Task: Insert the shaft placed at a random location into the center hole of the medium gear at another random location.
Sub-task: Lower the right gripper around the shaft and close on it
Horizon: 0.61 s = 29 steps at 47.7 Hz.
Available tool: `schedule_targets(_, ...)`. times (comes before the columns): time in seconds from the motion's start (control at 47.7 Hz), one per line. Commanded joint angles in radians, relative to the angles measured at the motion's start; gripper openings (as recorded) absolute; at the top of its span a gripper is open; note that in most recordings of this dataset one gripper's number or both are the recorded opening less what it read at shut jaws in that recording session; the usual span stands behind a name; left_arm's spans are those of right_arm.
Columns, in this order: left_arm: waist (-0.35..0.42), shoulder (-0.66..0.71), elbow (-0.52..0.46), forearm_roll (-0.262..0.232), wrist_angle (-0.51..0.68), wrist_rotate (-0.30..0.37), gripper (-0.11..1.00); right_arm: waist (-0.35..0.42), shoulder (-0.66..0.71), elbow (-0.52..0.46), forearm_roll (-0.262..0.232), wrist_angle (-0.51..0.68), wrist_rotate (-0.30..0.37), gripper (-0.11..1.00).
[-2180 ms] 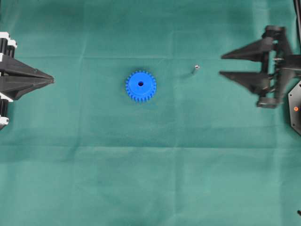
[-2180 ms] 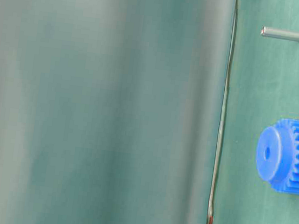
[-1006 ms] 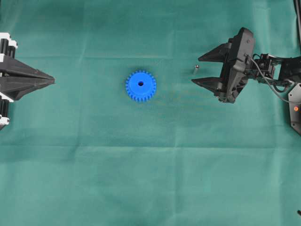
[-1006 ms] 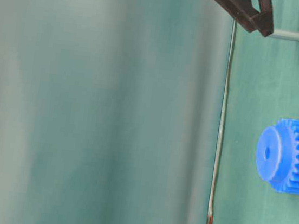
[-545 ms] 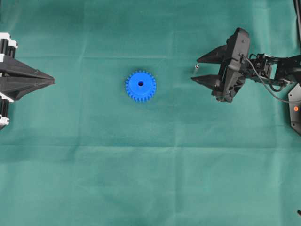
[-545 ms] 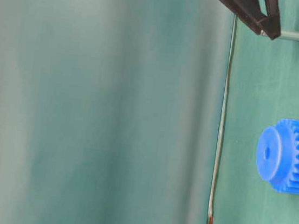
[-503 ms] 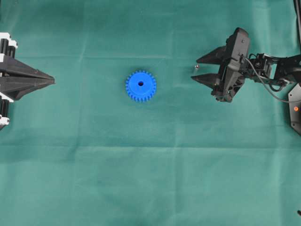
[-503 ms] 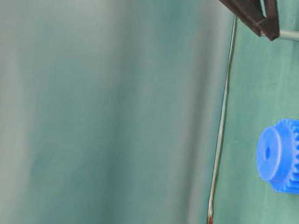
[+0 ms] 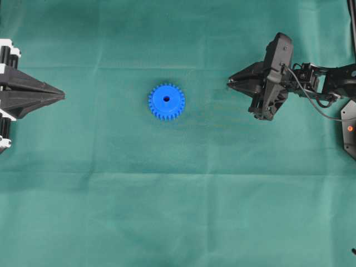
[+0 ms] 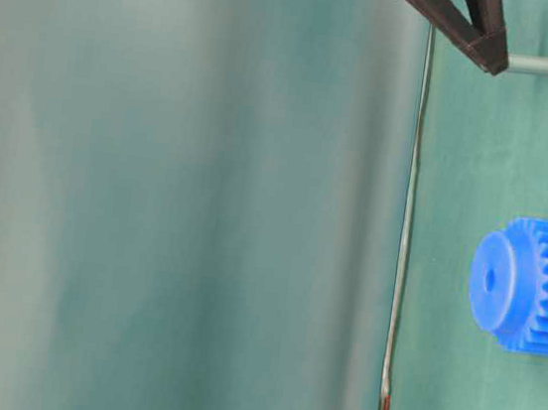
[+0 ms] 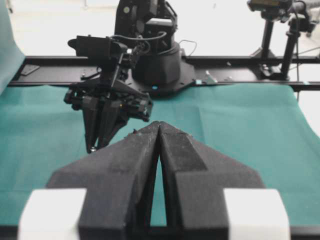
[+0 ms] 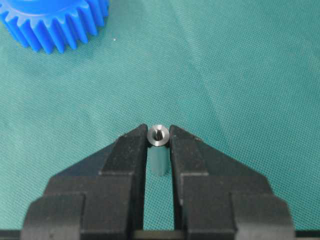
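The medium gear is bright blue and lies flat on the green cloth, its center hole facing up and empty. It also shows in the table-level view as the gear and at the top left of the right wrist view as the gear. The shaft stands upright on the cloth, pinched between the fingertips of my right gripper. Its lower part, the shaft, shows below the right gripper's tips. From overhead the right gripper hides it, well right of the gear. My left gripper rests shut and empty at the far left.
Green cloth covers the whole table. The right arm's base and a black rail stand at the cloth's far edge in the left wrist view. A black unit with an orange dot sits at the right edge.
My right gripper's jaws have closed from wide open onto the shaft. The gear and the left gripper have not moved.
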Motion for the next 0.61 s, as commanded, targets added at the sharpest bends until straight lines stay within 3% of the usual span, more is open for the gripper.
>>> schedule_targets(0.0,-0.002,0.006,-0.018,0.003,-0.005,0.000,0.00,-0.003,-0.012,-0.017,0.003,-0.012,-0.002,0.14)
schedule_targets(0.587,-0.002,0.006,-0.018,0.003,-0.005,0.000,0.00,-0.003,-0.242,-0.058,-0.002,0.172,-0.041,0.14)
